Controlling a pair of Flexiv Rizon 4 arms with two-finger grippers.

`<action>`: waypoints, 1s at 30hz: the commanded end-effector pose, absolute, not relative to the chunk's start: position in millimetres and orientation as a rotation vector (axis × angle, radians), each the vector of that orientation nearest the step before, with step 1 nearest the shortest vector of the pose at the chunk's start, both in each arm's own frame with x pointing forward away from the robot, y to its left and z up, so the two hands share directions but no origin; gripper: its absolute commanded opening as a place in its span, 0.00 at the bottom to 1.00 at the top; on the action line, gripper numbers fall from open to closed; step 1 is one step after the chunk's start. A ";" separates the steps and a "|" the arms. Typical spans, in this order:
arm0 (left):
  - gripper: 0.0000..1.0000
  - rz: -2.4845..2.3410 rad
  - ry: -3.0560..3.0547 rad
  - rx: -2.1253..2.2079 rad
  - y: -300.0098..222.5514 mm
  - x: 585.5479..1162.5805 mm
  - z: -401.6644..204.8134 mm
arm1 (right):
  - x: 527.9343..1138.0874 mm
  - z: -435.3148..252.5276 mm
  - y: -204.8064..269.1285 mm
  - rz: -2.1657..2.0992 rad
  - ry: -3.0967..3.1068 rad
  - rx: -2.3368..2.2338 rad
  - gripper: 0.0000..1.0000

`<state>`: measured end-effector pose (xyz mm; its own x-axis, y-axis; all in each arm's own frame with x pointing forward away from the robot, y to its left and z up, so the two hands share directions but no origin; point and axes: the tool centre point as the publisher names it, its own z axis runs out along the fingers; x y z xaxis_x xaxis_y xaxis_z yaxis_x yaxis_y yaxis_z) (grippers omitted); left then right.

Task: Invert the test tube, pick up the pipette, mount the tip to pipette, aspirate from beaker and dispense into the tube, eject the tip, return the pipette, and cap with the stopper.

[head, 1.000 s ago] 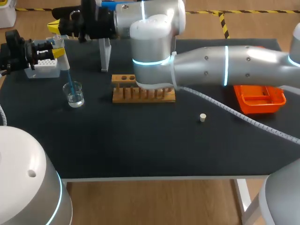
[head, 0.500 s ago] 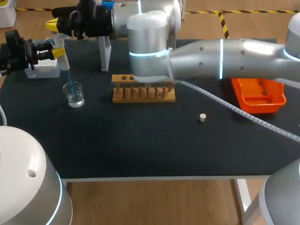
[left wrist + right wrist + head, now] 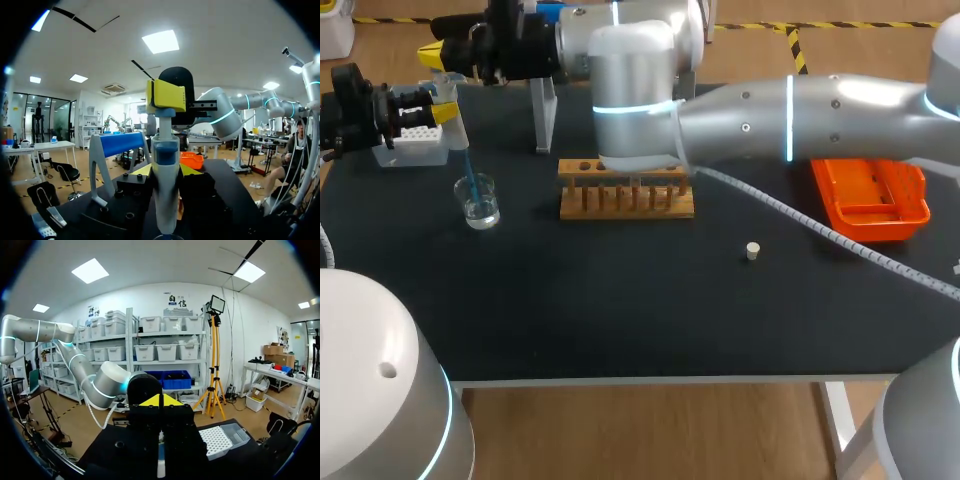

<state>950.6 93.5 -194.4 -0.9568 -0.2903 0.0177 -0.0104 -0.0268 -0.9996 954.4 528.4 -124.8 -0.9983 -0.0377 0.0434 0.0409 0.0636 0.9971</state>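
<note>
My left gripper (image 3: 440, 109) (image 3: 166, 171) is shut on the white pipette (image 3: 457, 124) (image 3: 165, 195), held upright at the far left. The pipette's blue tip (image 3: 470, 172) reaches down into the glass beaker (image 3: 478, 202). My right arm reaches across from the right; its gripper (image 3: 436, 53) (image 3: 160, 401) is shut and empty, with the yellow tips (image 3: 167, 95) sitting on the pipette's top end. The wooden tube rack (image 3: 625, 195) stands mid-table, partly behind the right arm; a clear tube stands in it. The small white stopper (image 3: 752, 251) lies on the mat.
A clear tip box (image 3: 412, 142) (image 3: 220, 439) sits just behind the beaker. The pipette stand (image 3: 542, 112) rises beside the rack. An orange tray (image 3: 870, 198) lies at the right. The right forearm (image 3: 790, 115) spans the back of the table.
The right arm's elbow and forearm have shifted slightly left and back, uncovering more of the rack. The right gripper has shifted slightly left too; the left gripper, the pipette and the beaker stay where they were.
</note>
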 end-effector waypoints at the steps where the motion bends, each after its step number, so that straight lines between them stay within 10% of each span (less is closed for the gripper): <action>1: 0.00 -2.099 2.045 -0.318 94.8 951.4 -194.5 | 956.6 -127.6 532.4 -2.116 -2.244 -0.004 0.00; 30: 0.00 -2.099 2.045 -0.318 94.8 951.4 -194.5 | 949.5 -160.2 529.1 -2.077 -2.265 -0.041 0.00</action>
